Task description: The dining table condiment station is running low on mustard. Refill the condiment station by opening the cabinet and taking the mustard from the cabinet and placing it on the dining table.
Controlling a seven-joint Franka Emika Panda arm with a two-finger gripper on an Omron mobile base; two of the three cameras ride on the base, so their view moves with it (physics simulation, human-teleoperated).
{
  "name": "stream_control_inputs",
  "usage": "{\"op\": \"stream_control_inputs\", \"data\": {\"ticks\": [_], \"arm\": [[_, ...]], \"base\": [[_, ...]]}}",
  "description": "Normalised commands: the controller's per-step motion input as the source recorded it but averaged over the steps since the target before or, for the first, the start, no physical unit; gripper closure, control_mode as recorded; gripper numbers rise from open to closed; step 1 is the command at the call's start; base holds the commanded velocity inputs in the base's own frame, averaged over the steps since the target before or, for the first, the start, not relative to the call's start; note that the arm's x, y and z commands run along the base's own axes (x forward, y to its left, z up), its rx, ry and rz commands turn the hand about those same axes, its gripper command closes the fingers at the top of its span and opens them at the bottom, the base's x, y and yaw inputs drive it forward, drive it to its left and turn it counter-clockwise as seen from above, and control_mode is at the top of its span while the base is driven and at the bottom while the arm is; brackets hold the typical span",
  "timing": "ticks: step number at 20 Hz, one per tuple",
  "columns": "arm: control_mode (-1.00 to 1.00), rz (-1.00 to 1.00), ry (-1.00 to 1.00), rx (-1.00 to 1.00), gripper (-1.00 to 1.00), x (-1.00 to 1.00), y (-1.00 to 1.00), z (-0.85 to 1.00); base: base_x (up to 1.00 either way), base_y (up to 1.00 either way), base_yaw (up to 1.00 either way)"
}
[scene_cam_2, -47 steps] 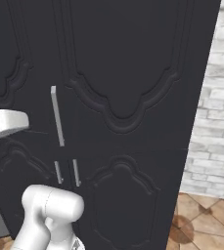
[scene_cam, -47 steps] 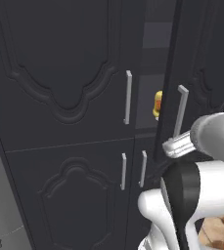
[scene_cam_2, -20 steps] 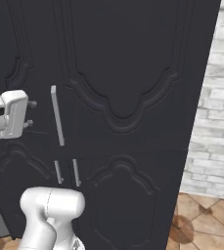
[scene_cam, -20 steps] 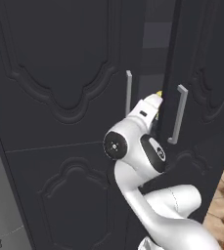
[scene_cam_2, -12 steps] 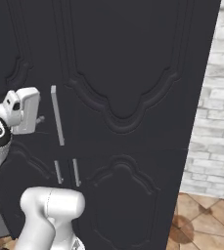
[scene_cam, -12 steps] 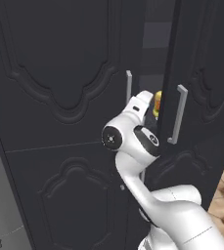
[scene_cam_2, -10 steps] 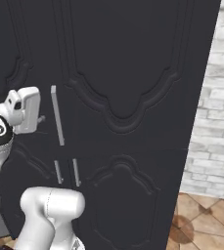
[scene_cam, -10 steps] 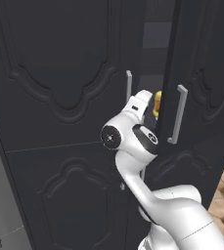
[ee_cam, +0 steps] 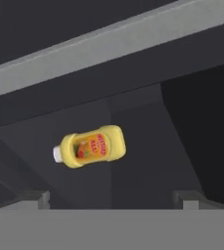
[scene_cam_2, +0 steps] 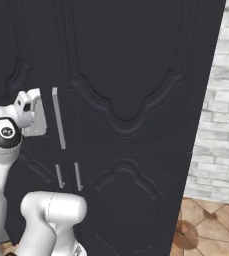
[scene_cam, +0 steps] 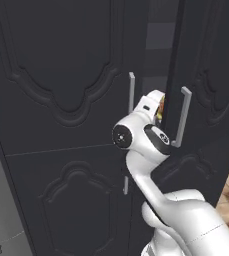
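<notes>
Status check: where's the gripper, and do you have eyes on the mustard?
Gripper open, empty, at the cabinet door gap. Mustard ahead inside, untouched. Nothing between fingertips and bottle; right door only part open.

Base views: close behind arm, either side, both facing the cabinet (scene_cam: 61, 100). Hand view: rolled, looking ahead of jaws, inside.

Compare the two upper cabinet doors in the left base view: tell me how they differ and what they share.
The left upper door sits shut, flush with the cabinet front; the right upper door is swung ajar, leaving a gap where the mustard shows. The left door's handle is partly hidden by the arm, while the right door's handle stands just right of the arm's wrist. Both are charcoal with curved raised panels and vertical silver bar handles.
</notes>
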Motion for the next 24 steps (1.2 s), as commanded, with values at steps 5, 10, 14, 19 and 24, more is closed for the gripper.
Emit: {"op": "stream_control_inputs", "data": {"ticks": [5,10,14,19,24], "arm": [[-1.00,-0.06,-0.02,0.00,-1.00,-0.49,-0.57,0.00],[-1.00,-0.15,-0.08,0.00,-1.00,-0.90,-0.50,0.00],[-1.00,-0.20,-0.01,0.00,-1.00,-0.65,-0.62,0.03],[-1.00,-0.20,-0.02,0.00,-1.00,-0.68,-0.70,0.04],[-1.00,-0.21,-0.02,0.00,-1.00,-0.59,-0.70,0.05]], "base": [[0.00,0.00,0.00],[0.00,0.00,0.00],[0.00,0.00,0.00],[0.00,0.00,0.00],[0.00,0.00,0.00]]}}
